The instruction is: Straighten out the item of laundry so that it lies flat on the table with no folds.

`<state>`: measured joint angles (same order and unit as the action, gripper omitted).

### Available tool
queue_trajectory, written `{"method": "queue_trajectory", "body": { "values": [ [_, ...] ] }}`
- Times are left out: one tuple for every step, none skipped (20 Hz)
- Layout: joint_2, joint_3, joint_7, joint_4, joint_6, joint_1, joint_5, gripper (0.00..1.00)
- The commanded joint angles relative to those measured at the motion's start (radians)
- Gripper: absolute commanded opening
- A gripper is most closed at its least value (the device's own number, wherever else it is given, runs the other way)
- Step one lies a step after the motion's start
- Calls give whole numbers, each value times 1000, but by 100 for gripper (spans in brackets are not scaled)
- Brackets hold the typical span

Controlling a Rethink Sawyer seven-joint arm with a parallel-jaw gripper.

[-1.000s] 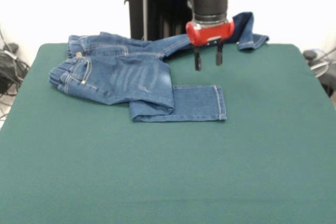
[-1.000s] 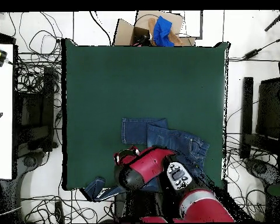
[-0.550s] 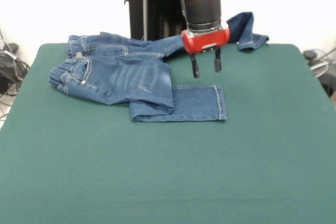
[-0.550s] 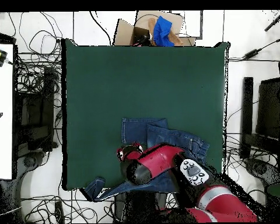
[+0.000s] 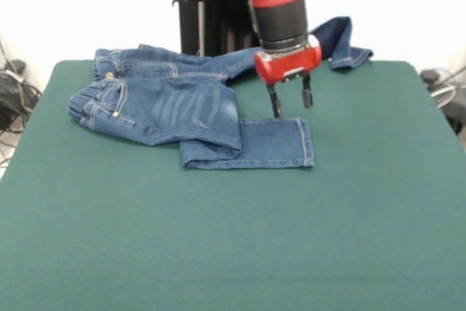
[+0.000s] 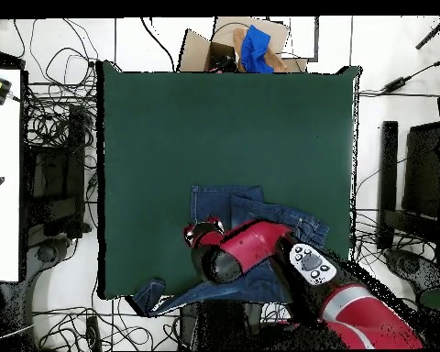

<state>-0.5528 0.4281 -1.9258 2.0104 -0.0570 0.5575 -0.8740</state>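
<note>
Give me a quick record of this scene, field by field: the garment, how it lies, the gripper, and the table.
garment: small blue denim jeans
lay: crumpled, one leg folded under near the hem, the other leg trailing over the table's far edge
gripper: gripper open, fingers pointing down, just above the folded leg's hem end
table: dark green cloth-covered table
task state: not yet flat

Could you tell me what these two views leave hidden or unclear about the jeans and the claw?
- Overhead view: the arm covers the claw and the middle of the jeans.
- Front view: whether the open claw touches the folded leg is unclear; no gap shows.
- Front view: the arm hides part of the far leg, whose end overhangs the table.
</note>
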Motion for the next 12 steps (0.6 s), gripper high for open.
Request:
{"method": "queue_trajectory", "body": {
  "values": [
    [12, 113, 91, -89, -109, 3, -39, 100],
    [8, 116, 94, -92, -112, 4, -39, 100],
    [2, 118, 95, -92, -113, 4, -40, 100],
    [-7, 121, 103, -98, -116, 3, -45, 100],
    [-31, 112, 109, -106, -124, -12, -49, 100],
    [-55, 104, 125, -121, -156, -27, -45, 100],
    [-65, 108, 151, -139, -183, -29, -46, 100],
    [-69, 111, 176, -155, -204, -30, -52, 100],
    [-82, 91, 179, -175, -209, -51, -68, 100],
    [-100, 58, 168, -191, -216, -83, -83, 100],
    [-116, 27, 148, -204, -212, -114, -103, 100],
    [-120, 13, 138, -212, -210, -128, -118, 100]
  ]
}}
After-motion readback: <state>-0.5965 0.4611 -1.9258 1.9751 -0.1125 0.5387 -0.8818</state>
